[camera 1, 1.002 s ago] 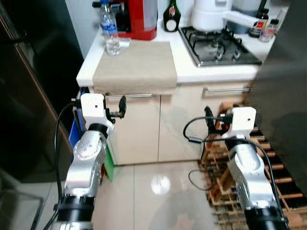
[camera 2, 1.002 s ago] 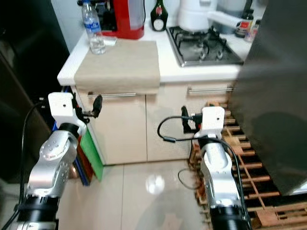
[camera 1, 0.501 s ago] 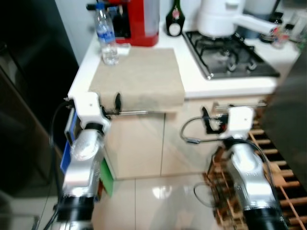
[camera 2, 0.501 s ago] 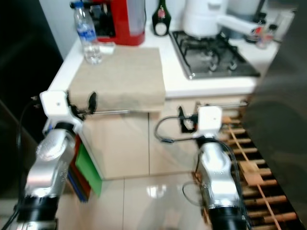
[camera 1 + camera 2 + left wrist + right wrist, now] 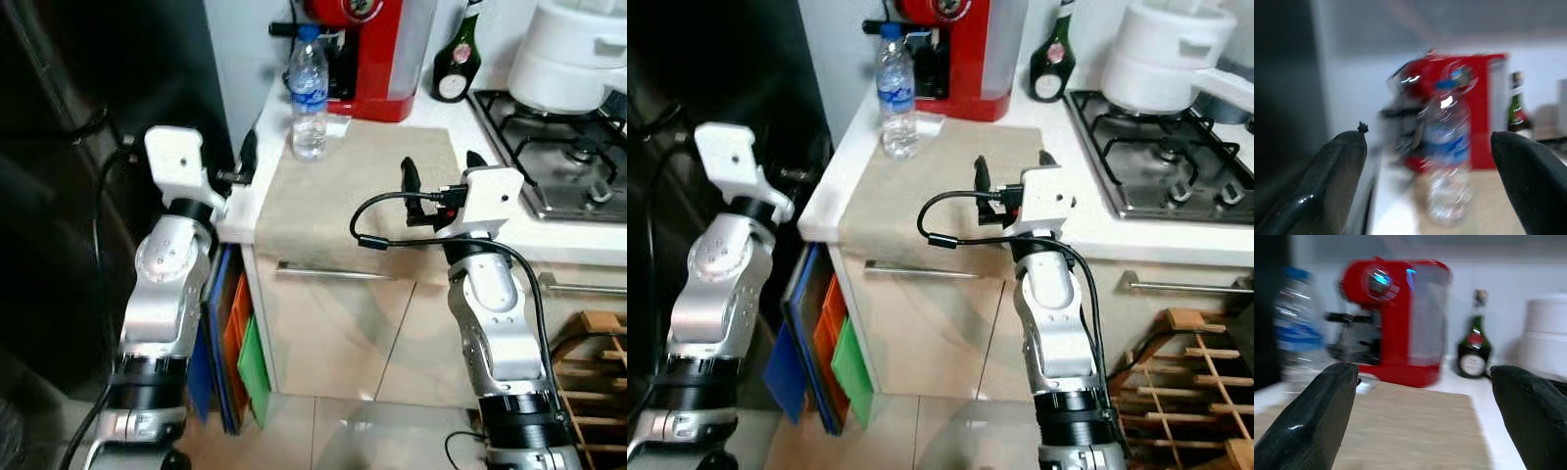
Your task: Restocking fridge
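We've stepped up to the counter (image 5: 490, 230), both end effectors, left (image 5: 1432, 161) and right (image 5: 1422, 396), open and empty, the water bottle (image 5: 309, 98) now within our reach.

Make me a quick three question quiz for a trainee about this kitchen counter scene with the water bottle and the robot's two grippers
1. True or false: the clear plastic water bottle with the blue cap stands upright on the beige cloth mat.
2. Which appliance is right behind the bottle? A) red coffee machine B) silver toaster C) black microwave
3. Fill in: the left gripper and the right gripper both have their fingers ____.

Key: 1 true; 2 A; 3 open. The left wrist view frames the bottle between the spread fingers. The right gripper hovers over the mat, holding nothing.
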